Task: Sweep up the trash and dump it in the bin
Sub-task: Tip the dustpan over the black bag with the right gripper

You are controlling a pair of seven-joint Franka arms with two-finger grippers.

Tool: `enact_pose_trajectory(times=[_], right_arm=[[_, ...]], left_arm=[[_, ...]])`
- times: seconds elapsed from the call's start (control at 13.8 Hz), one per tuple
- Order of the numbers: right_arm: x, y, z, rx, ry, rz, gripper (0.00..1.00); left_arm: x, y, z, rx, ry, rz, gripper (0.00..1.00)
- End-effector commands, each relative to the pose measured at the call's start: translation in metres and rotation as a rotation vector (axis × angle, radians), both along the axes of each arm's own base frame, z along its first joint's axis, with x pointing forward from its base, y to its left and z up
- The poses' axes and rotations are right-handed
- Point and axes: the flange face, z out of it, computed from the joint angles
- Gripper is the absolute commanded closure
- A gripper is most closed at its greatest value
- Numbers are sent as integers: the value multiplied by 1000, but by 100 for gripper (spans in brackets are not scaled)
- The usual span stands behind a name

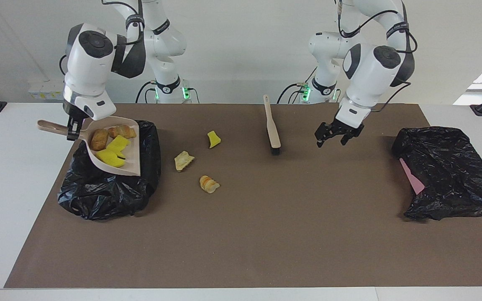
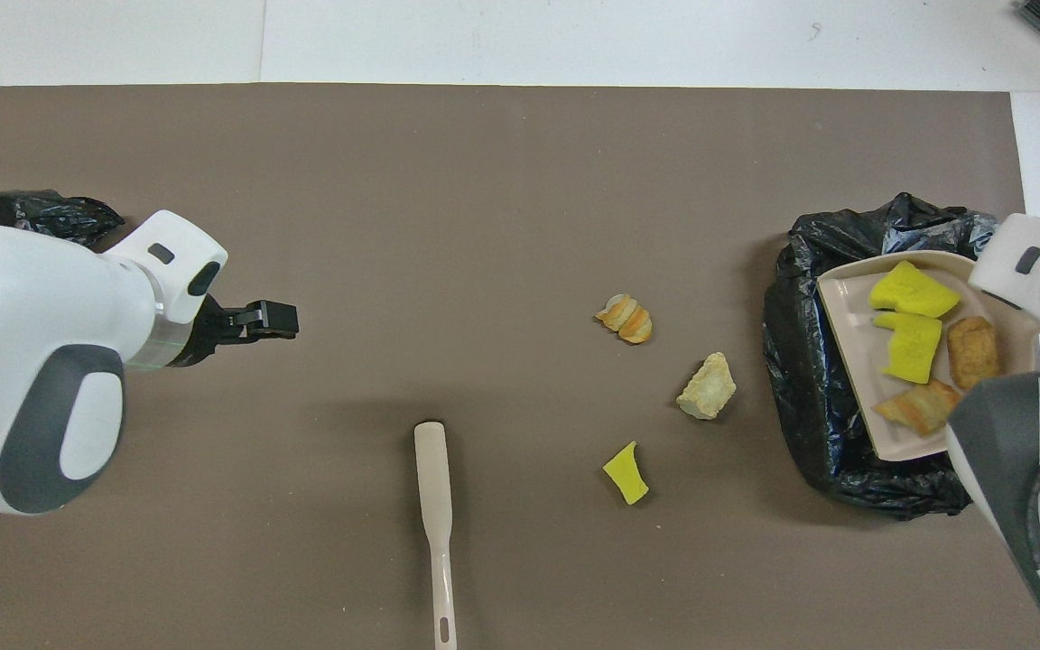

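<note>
My right gripper is shut on the handle of the beige dustpan. It holds the pan tilted over the black bag bin. Several pieces of trash lie in the pan: yellow sponge chunks and brown pastry pieces. Three scraps lie on the mat: a yellow one, a pale one and a striped one. My left gripper hangs open and empty over the mat, between the brush and the other bag.
The brush lies flat on the brown mat, handle toward the robots. A second crumpled black bag with something pink in it sits at the left arm's end of the table. White tabletop borders the mat.
</note>
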Motion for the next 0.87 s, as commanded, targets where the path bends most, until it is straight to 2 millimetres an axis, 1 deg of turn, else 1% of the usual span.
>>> enact_pose_trajectory(times=[0.0,0.22,0.29,0.44,0.58,0.65,0.8], right_arm=[[-21,0,-3,-91,-55,-19,100],[-27,-5,2,-157,-124,-113,100],[-28,-5,1,-166,-133,-135,100],[-27,-7,4,-201,-148,-138,100],[-27,-7,9,-250,-164,-150,100],[-25,9,13,-300,-171,-105,100],[-26,21,18,-350,-165,-83,100]], left_arm=[[24,35,21,51,-16,-87,0],[33,87,43,78,-35,-150,0],[35,100,51,79,-41,-149,0],[32,105,72,78,-19,-141,0],[27,107,100,76,6,-137,0],[24,109,111,75,17,-136,0],[24,118,127,74,23,-122,0]])
